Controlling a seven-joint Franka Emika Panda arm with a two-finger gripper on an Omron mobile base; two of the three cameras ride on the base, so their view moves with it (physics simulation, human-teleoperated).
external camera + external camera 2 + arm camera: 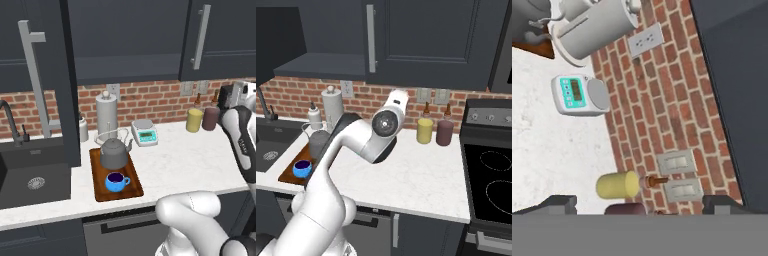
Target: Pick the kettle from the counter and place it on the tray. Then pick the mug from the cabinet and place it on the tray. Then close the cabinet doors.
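Left base view: kettle point(114, 154) spout points right, tray point(98, 189) runs front-to-back

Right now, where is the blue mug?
The mug sits on the tray's near end in the left base view, just in front of the kettle.

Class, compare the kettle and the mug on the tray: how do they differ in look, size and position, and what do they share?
The kettle is grey metal with a lid; the mug is bright blue and open-topped. The kettle is larger than the mug. The kettle sits nearer the wall, the mug nearer the counter's front edge. Both stand upright on the brown tray.
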